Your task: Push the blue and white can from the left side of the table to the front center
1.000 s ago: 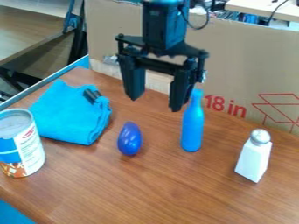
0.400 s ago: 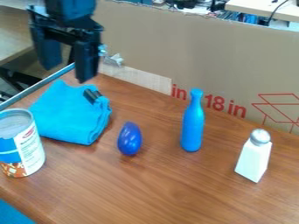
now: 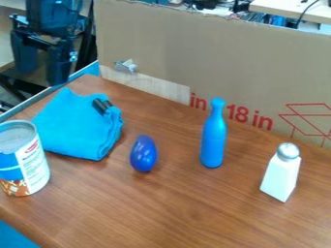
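**The gripper (image 3: 42, 77) has gone to the top left, and the cloth (image 3: 77, 127) has not moved**

Since the first frame, the gripper has swung from the top middle of the view over to the top left corner. All the things on the table (image 3: 174, 203) look just where they were.

The cloth is blue and lies in a folded heap on the left part of the table, near its back edge. A black bit (image 3: 101, 104) sits on its upper right side. The cloth looks light, soft and floppy. It should not be slippery, and it should not break. It may sag or come unfolded when lifted. A good place to pinch it looks to be a puffy fold near the top, beside the black bit, with plenty of cloth in the grip.

The gripper is up past the cloth, apart from it. Its two fingers are spread wide with nothing between them.

The can (image 3: 26, 162) stands just in front of the cloth, but I can't tell if they touch. The purple egg (image 3: 143, 154) is to the right of the cloth, then the blue bottle (image 3: 213, 140), standing up. The white shaker (image 3: 281, 174) stands farthest right. Behind them is a big sheet of cardboard (image 3: 213, 58).
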### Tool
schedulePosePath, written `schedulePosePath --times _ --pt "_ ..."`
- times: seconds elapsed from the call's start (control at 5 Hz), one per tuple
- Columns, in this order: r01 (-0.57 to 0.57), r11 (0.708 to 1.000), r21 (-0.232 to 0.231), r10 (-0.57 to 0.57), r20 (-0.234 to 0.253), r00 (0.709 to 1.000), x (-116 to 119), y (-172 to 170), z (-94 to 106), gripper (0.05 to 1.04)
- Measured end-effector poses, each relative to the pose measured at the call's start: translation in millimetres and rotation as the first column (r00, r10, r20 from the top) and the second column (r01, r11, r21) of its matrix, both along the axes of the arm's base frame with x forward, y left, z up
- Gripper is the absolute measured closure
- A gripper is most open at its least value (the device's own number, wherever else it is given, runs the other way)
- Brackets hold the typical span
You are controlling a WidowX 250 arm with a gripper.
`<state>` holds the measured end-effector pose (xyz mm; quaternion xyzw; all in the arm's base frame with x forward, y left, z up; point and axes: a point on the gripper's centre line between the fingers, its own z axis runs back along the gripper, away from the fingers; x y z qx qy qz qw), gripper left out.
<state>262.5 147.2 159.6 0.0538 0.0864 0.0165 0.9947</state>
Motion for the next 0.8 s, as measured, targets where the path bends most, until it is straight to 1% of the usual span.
schedulePosePath --times 0.2,0.4,0.6,0.8 --pt "0.035 0.999 0.026 -0.033 -0.068 0.997 -6.5 31.4 -10.4 0.083" --pt "0.03 0.996 0.082 -0.024 -0.08 0.996 -16.4 56.3 -13.0 0.083" --pt "0.025 0.995 0.093 -0.014 -0.112 0.994 -34.2 82.4 -22.3 0.083" --pt "0.045 0.995 0.09 -0.035 -0.112 0.993 -39.5 98.1 -31.2 0.083"
